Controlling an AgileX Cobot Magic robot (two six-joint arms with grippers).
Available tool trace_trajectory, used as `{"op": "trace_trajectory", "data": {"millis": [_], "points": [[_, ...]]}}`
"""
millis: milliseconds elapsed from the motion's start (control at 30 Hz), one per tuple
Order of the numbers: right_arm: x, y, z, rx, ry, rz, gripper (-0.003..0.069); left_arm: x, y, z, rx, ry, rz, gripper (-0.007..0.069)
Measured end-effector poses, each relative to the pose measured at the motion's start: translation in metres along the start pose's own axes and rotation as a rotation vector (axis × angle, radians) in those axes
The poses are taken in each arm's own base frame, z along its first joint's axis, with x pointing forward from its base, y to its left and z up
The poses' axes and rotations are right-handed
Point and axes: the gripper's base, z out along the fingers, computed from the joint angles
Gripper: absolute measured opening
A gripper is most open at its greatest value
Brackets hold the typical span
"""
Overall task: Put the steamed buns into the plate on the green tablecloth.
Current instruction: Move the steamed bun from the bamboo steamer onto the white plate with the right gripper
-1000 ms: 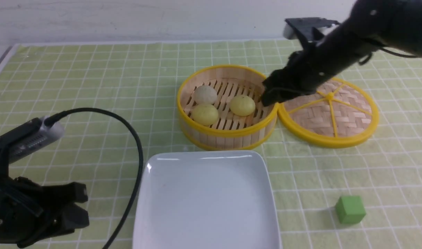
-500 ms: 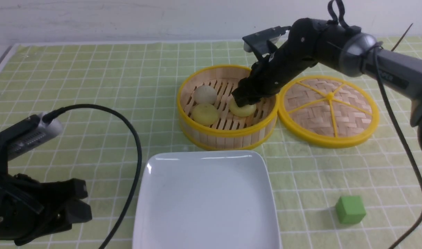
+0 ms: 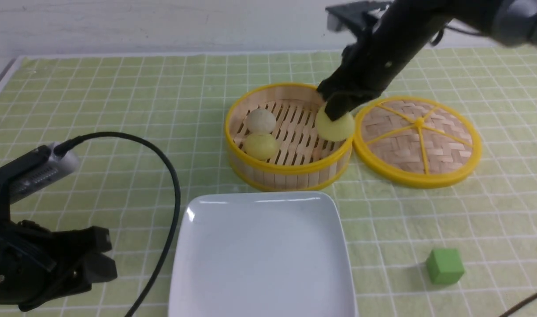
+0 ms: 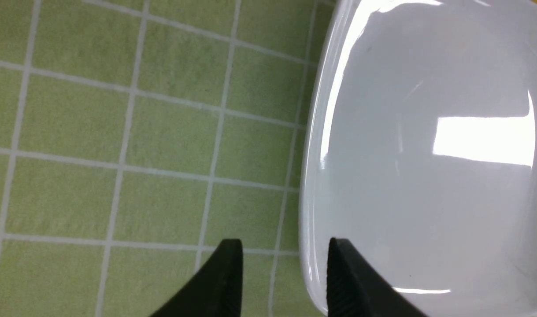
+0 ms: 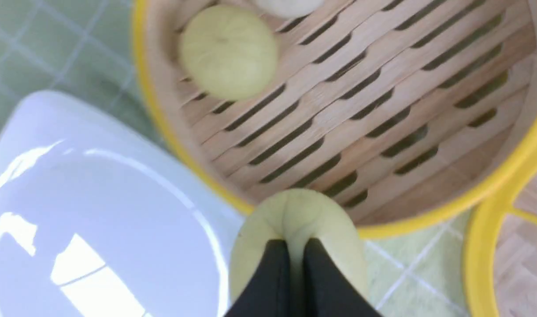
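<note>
My right gripper (image 3: 336,115) is shut on a pale yellow steamed bun (image 3: 335,126) and holds it lifted above the right side of the steamer basket (image 3: 290,169). In the right wrist view its fingers (image 5: 277,268) pinch the squashed bun (image 5: 294,220). A second yellow bun (image 3: 261,145) and a greyish-white bun (image 3: 261,120) lie inside the basket. The white square plate (image 3: 261,207) lies on the green tablecloth (image 3: 118,97) in front of the basket. My left gripper (image 4: 286,251) is open and empty at the plate's left rim (image 4: 310,176).
The woven steamer lid (image 3: 420,141) lies right of the basket, touching it. A green cube (image 3: 445,266) sits at the front right. A black cable (image 3: 173,193) loops from my left arm beside the plate.
My right gripper came down into the basket, closed on the yellow bun and has lifted it up and to the right. The left arm has not moved.
</note>
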Motion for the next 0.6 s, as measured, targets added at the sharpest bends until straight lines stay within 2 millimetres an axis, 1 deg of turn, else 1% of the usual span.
{"op": "trace_trajectory", "data": {"millis": [33,67,100,133,167,200,267,333,367,400,433,467,500,533,567,600], "points": [[0.0,0.002,-0.004,0.0,-0.004,-0.003,0.0013,0.0,0.0,0.0,0.0,-0.002,0.0,0.0297],[0.007,0.018,-0.031,-0.026,-0.034,-0.017,0.0013,-0.002,0.0,0.0,0.0,-0.019,0.0,0.0297],[0.011,0.024,-0.036,-0.045,-0.036,-0.019,0.0013,-0.002,0.0,0.0,0.0,-0.025,0.0,0.0297],[0.021,0.034,-0.04,-0.082,-0.016,-0.016,0.0013,-0.003,0.0,0.0,0.0,-0.033,0.0,0.0297],[0.021,0.035,-0.04,-0.088,-0.017,-0.018,0.0013,-0.003,0.0,0.0,0.0,-0.035,0.0,0.0297],[0.036,0.047,-0.032,-0.141,0.036,-0.01,0.0015,-0.003,0.0,0.0,0.001,-0.038,-0.001,0.0297],[0.054,0.055,-0.008,-0.184,0.119,0.008,0.0015,-0.004,0.0,0.0,0.001,-0.039,-0.001,0.0297],[0.069,0.064,0.017,-0.194,0.168,0.013,0.0019,-0.004,0.0,0.0,0.003,-0.039,-0.003,0.0297],[0.078,0.069,0.036,-0.186,0.183,0.014,0.0024,-0.004,0.0,0.0,0.003,-0.039,-0.003,0.0297],[0.082,0.07,0.045,-0.174,0.178,0.015,0.0029,-0.004,0.0,0.0,0.003,-0.039,-0.003,0.0297],[0.083,0.072,0.048,-0.172,0.179,0.011,0.0031,-0.004,0.0,0.0,0.003,-0.039,-0.003,0.0297],[0.088,0.074,0.064,-0.145,0.163,0.001,0.0044,-0.004,0.0,0.0,0.003,-0.039,-0.003,0.0297],[0.088,0.075,0.073,-0.125,0.133,-0.003,0.0054,-0.004,0.0,0.0,0.003,-0.039,-0.003,0.0297],[0.091,0.075,0.088,-0.101,0.115,-0.009,0.0082,-0.004,0.0,0.0,0.003,-0.039,-0.003,0.0297],[0.091,0.075,0.09,-0.096,0.111,-0.009,0.0087,-0.004,0.0,0.0,0.003,-0.039,-0.003,0.0297],[0.091,0.074,0.106,-0.072,0.084,-0.001,0.0141,-0.004,0.0,0.0,0.003,-0.039,-0.003,0.0297]]}}
